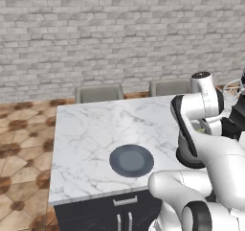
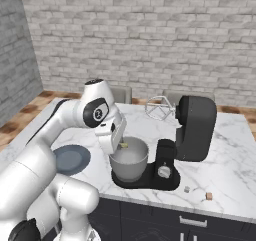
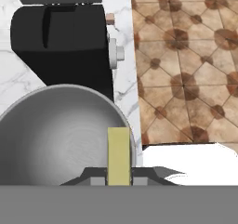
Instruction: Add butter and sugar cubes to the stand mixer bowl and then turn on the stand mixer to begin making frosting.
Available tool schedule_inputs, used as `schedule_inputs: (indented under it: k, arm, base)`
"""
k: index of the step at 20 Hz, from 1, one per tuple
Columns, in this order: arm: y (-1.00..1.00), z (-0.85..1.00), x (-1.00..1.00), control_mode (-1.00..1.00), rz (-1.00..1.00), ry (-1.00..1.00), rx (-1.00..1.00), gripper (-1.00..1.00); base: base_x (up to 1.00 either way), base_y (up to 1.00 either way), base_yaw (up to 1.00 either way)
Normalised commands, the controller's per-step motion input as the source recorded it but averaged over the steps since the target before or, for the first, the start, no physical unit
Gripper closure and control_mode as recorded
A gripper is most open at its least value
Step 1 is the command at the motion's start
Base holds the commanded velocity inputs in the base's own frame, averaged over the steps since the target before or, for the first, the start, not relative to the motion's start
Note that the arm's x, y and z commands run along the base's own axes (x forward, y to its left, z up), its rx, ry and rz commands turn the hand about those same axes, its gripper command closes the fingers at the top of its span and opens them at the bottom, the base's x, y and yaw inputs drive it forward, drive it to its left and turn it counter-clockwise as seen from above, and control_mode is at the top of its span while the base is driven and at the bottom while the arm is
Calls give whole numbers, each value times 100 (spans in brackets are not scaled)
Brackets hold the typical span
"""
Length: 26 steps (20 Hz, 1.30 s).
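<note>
The gripper [image 3: 119,180] is clamped on the butter [image 3: 118,155], which hangs just above the bowl [image 3: 56,135]. The stick lies roughly level over the bowl's near-rim side, so release should drop it in.

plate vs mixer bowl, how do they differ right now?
Shape: the plate is flat and shallow; the stand mixer bowl is deep and tapers to a narrower base.
Tone: the plate is dark grey; the bowl is lighter grey metal.
Place: the plate lies bare on the marble counter; the bowl sits on the stand mixer base, with the gripper holding the butter over it.
Shared: both are round and empty.
</note>
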Motion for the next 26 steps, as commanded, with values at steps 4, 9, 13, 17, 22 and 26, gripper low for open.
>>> schedule_inputs:
  k: [4, 9, 13, 17, 22, 26]
  arm:
    - [-2, -19, 28, -100, 0, 0, 0, 100]
    - [-9, -31, 15, -100, 0, 0, 0, 100]
    - [-20, -37, 0, -100, 0, -2, 0, 100]
    - [-18, -43, 1, -100, 0, -2, 0, 100]
    - [-4, -44, 12, -100, 0, 0, 0, -100]
    - [0, -18, 6, -100, 0, -4, 0, -100]
  base:
    - [0, 0, 0]
    - [0, 0, 0]
    - [0, 0, 0]
    - [0, 0, 0]
    - [0, 0, 0]
    - [0, 0, 0]
